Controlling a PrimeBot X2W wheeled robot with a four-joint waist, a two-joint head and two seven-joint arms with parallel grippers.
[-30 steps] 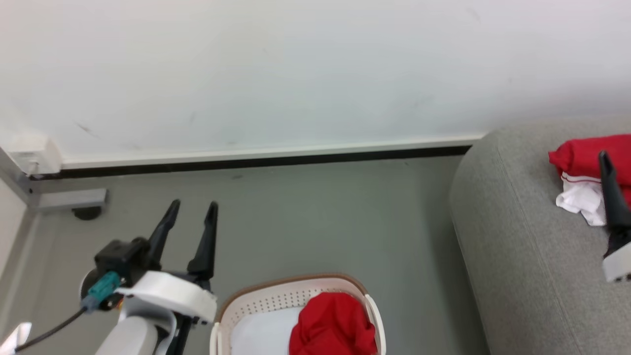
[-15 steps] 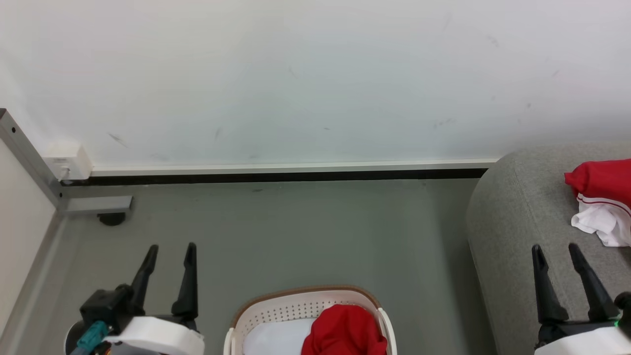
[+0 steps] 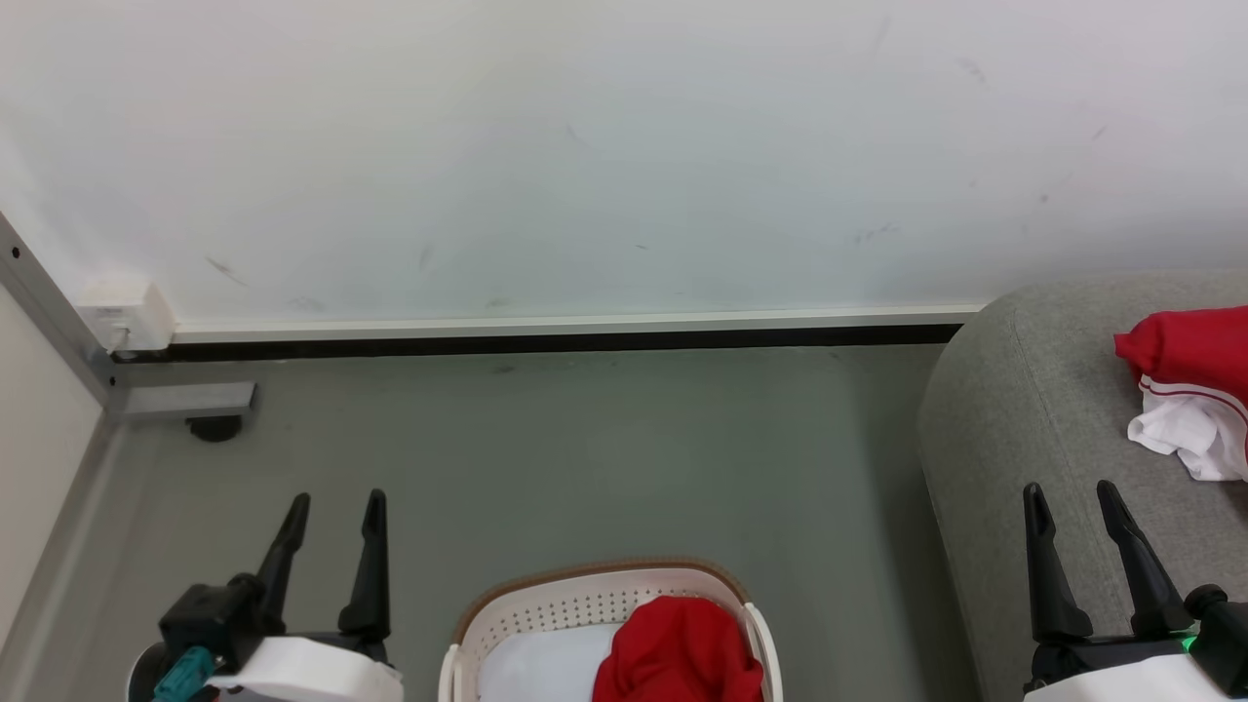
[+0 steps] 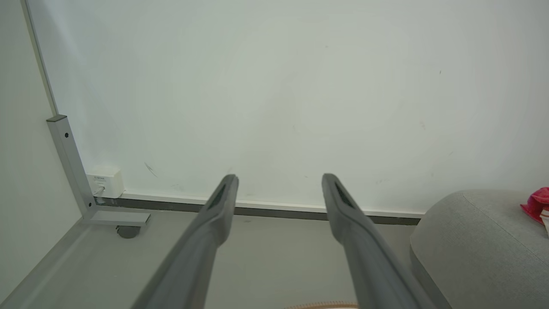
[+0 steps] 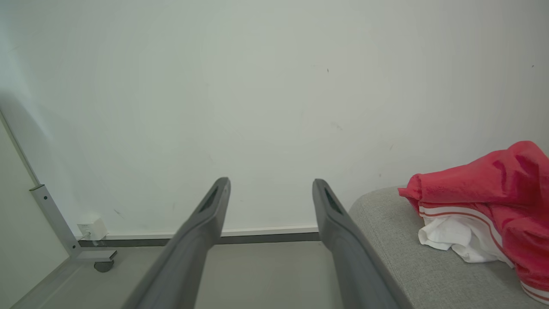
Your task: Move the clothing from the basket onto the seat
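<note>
A red garment point(image 3: 680, 651) is bunched in the cream basket point(image 3: 546, 600) at the bottom middle of the head view, on a pale cloth pad point(image 3: 531, 665). A second red garment with white trim point(image 3: 1191, 390) lies on the grey seat point(image 3: 1024, 439) at the right; the right wrist view has it too point(image 5: 484, 201). My left gripper point(image 3: 334, 499) stands open and empty left of the basket. My right gripper point(image 3: 1072, 487) is open and empty over the seat's front edge, clear of the garment there. Both wrist views show spread fingers point(image 4: 214, 214) point(image 5: 210, 210) holding nothing.
A white wall with a dark baseboard point(image 3: 546, 341) runs behind the grey floor. A grey metal post with a foot and caster point(image 3: 185, 405) stands at the left, beside a small white box point(image 3: 122, 314) on the wall.
The right gripper has drawn back from the garment on the seat to the lower left. The left gripper has dropped lower in view. The head camera has shifted too.
</note>
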